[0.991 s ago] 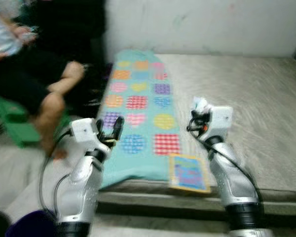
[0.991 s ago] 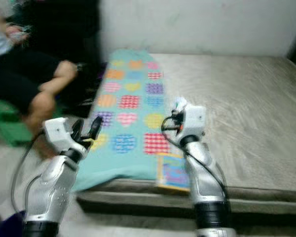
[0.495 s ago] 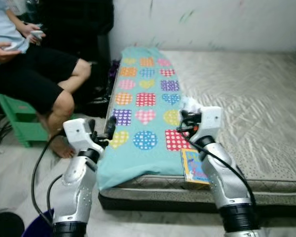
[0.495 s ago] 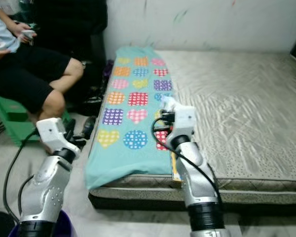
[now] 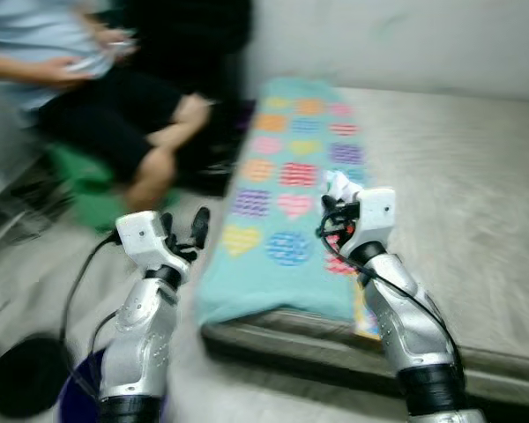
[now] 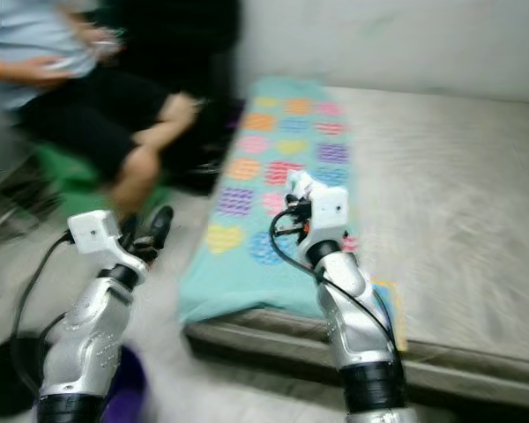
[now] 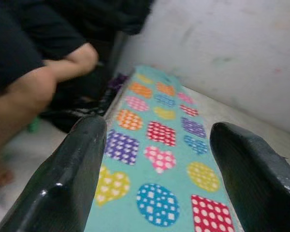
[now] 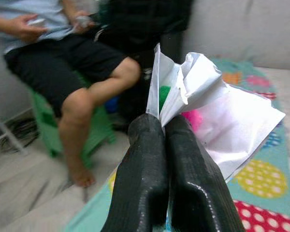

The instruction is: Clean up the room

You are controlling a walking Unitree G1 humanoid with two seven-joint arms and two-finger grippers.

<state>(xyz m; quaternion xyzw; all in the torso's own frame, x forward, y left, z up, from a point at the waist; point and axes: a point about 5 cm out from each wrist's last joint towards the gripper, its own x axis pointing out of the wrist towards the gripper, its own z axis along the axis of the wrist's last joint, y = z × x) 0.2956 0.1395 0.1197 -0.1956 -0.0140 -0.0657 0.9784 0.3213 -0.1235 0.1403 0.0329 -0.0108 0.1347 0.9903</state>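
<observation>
1. The right gripper (image 8: 165, 126) has its two black fingers pressed tightly together, pinching the lower edge of a crumpled white paper wrapper (image 8: 208, 106). The right wrist view shows this clearly; in the head views the wrapper is only a small pale scrap at the tip of the raised right arm, above the blanket.
2. The wrapper is creased and folded, standing up and fanning out from the pinch. Small patches of green and pink show among its folds; whether they are printed on it or lie behind it cannot be told.
3. The left gripper (image 7: 157, 159) has its fingers spread wide apart with nothing between them. The left wrist view looks through the gap at the blanket; in the left eye view this gripper (image 5: 187, 231) is raised over the floor, just beside the near corner of the mattress.
4. The teal blanket (image 5: 282, 211), patterned with coloured hearts, circles and squares, lies in a long strip along the left side of a grey mattress (image 5: 458, 185) and hangs over its near edge.
5. A flat booklet with a yellow border (image 6: 390, 304) lies at the near edge of the mattress, partly hidden by the right arm.
6. A seated person (image 5: 106, 97) in black shorts is to the left, on a green stool (image 5: 79, 181), holding something small in the hands.
7. A dark round object (image 5: 22, 379) lies on the floor by the left arm. The head views are blurred.
</observation>
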